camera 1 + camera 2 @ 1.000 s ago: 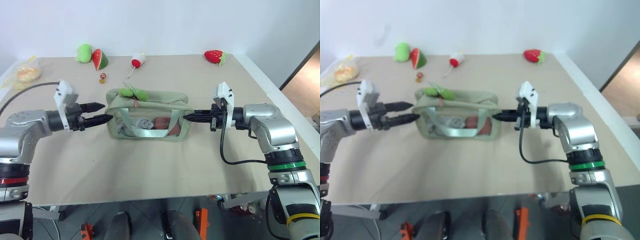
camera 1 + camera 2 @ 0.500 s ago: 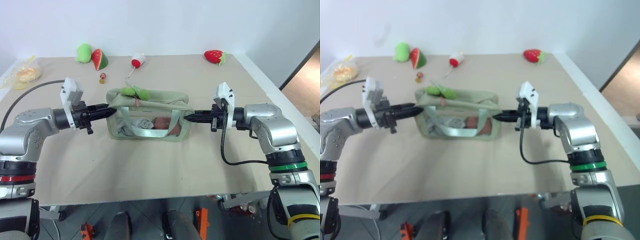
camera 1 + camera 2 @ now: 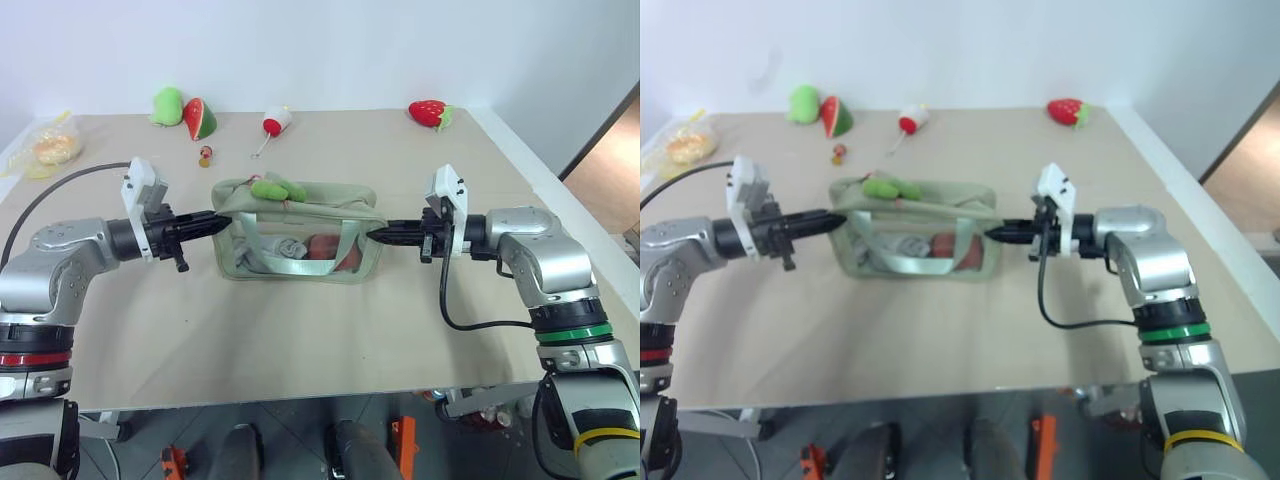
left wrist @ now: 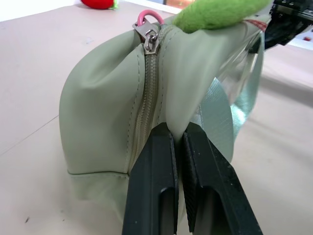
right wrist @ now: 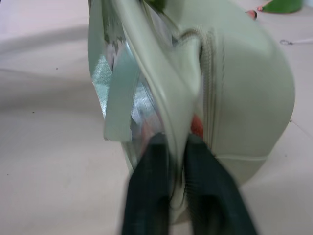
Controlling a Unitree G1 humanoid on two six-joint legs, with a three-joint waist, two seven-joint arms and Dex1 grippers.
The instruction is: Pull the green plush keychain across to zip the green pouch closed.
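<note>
Sage-green fabric at the pouch's (image 3: 297, 230) left end has just been pinched by the left gripper (image 4: 177, 142), open a second ago. The right gripper (image 5: 177, 152) is seen around the opposite end's fabric, its grip loosening. Lime-green plush keychain (image 3: 279, 188) lies on top, near the left end; zipping is not yet begun.

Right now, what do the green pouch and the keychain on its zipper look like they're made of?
Green pouch: smooth matte fabric, possibly coated, with visible stitching; its side panels look like clear plastic, since the contents show through. Green plush keychain: fuzzy plush, by its soft nap.
</note>
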